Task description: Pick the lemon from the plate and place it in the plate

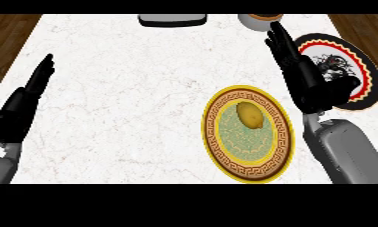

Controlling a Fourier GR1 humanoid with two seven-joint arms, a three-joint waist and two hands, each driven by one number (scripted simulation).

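A yellow lemon (250, 114) lies on a gold-rimmed green plate (221, 147) at the lower right of the white counter. Another plate (353, 66), black-rimmed with a red and white pattern, sits at the right edge. My right hand (303, 73) hovers between the two plates with straight fingers pointing away from me, covering part of the patterned plate's left side and holding nothing. My left hand (26, 98) stands open at the left edge, fingers up, far from both plates.
A dark flat object (172, 19) lies at the counter's far edge. To its right stands a round pot (260, 20). Brown wood shows beyond the marble top at both far corners.
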